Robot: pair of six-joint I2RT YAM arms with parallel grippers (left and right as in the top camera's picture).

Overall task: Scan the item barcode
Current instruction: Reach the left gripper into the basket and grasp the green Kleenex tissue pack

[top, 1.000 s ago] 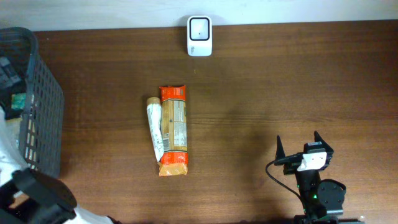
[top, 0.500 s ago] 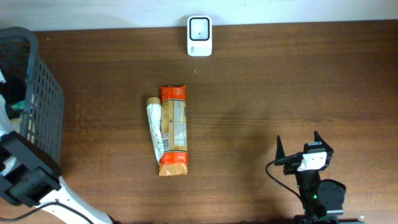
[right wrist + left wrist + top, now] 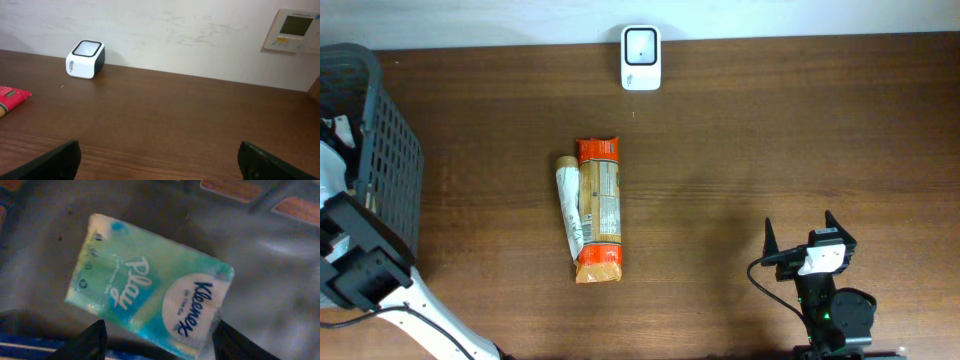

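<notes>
The item is a teal and white Kleenex tissue pack point(image 3: 150, 295) lying slanted on the grey floor of the basket point(image 3: 390, 160). My left gripper point(image 3: 157, 342) reaches down into the basket. The pack's lower end sits between its jaws, with the right finger point(image 3: 235, 342) against the pack's edge. From overhead only the left arm point(image 3: 360, 270) shows beside the basket. The white scanner point(image 3: 641, 58) stands at the table's far edge, also in the right wrist view point(image 3: 85, 59). My right gripper point(image 3: 800, 228) rests open near the front right, nothing between its fingers point(image 3: 160, 160).
An orange snack packet point(image 3: 600, 210) and a white tube-shaped packet point(image 3: 570, 205) lie side by side mid-table; the packet's red end point(image 3: 12, 94) shows at the right wrist view's left edge. Other goods lie in the basket. A wall panel point(image 3: 295, 30) hangs behind.
My left arm has swung over by the basket and its jaws have narrowed onto the tissue pack. The right arm has stayed still.
</notes>
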